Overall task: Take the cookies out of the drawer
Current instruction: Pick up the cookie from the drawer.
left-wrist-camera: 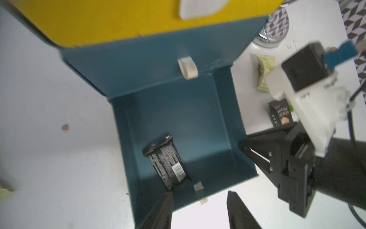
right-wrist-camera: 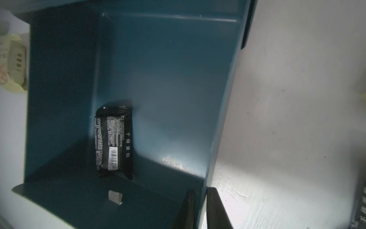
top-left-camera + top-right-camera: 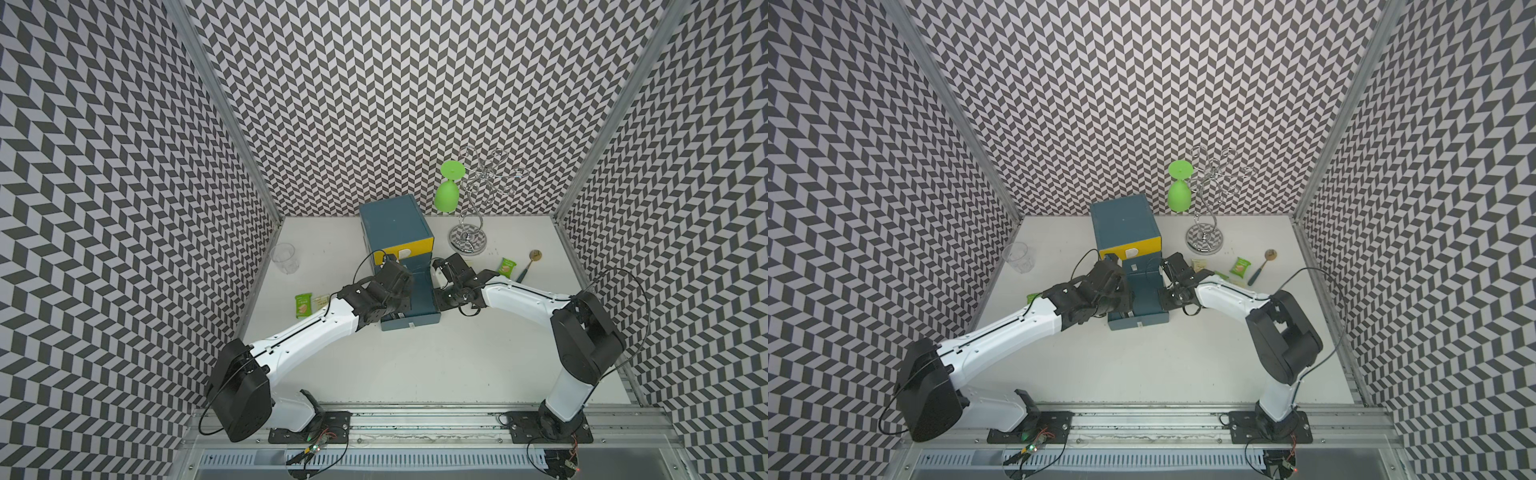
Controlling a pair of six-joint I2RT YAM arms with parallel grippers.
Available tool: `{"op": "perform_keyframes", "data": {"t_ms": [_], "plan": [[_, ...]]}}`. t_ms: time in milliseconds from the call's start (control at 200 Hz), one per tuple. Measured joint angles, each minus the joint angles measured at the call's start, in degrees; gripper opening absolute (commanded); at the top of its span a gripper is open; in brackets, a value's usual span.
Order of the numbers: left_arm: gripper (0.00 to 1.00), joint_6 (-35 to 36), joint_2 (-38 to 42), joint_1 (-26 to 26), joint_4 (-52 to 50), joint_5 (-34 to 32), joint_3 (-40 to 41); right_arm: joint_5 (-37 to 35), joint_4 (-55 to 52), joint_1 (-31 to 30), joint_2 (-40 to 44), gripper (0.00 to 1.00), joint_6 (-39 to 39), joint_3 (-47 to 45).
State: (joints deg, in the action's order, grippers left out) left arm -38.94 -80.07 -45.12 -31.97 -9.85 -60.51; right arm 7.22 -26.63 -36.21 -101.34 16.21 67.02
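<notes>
Nearest me runs the robot's mounting rail (image 3: 415, 417); beyond, a white surface (image 3: 415, 365). Far left lie a green packet (image 3: 303, 305) and a cream packet (image 3: 321, 301), already out. Left pincer (image 1: 199, 195) hangs parted over the open blue drawer (image 3: 411, 322); right pincer (image 2: 201, 191) is clamped on its side wall. Rightward rest another cream packet (image 3: 1199, 264), a second black packet (image 1: 280, 115) that the left wrist view shows, and another green packet (image 3: 507, 266). Only the wrist views reveal what remains — one black packet (image 1: 165, 160) inside the drawer. Nearly finished, I'd judge.
</notes>
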Motion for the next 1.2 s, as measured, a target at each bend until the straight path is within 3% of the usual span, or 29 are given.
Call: {"op": "perform_keyframes", "data": {"t_ms": [270, 581, 706, 876, 1197], "plan": [[0.47, -3.2, -4.5, -0.5, 1.3, 0.9, 4.9, -0.4, 1.9, 0.0, -1.5, 0.02, -1.0, 1.0], [0.51, -3.8, -7.6, 1.3, 1.5, -2.4, 4.0, -0.4, 3.5, -0.3, -2.6, 0.01, -2.3, 1.9], [0.57, -3.6, -9.8, 2.8, 1.2, -3.2, 2.4, -1.3, 3.6, -1.4, -3.2, 0.01, -1.9, 2.7], [0.73, -2.9, -14.5, 3.7, -0.4, -4.0, -1.9, -2.1, 4.0, -2.5, -3.8, 0.02, -0.6, 3.2], [0.77, -2.8, -16.1, 4.3, -6.3, -5.3, -3.0, -3.8, 4.4, -3.4, -3.8, 0.01, 1.9, 3.2]]}}
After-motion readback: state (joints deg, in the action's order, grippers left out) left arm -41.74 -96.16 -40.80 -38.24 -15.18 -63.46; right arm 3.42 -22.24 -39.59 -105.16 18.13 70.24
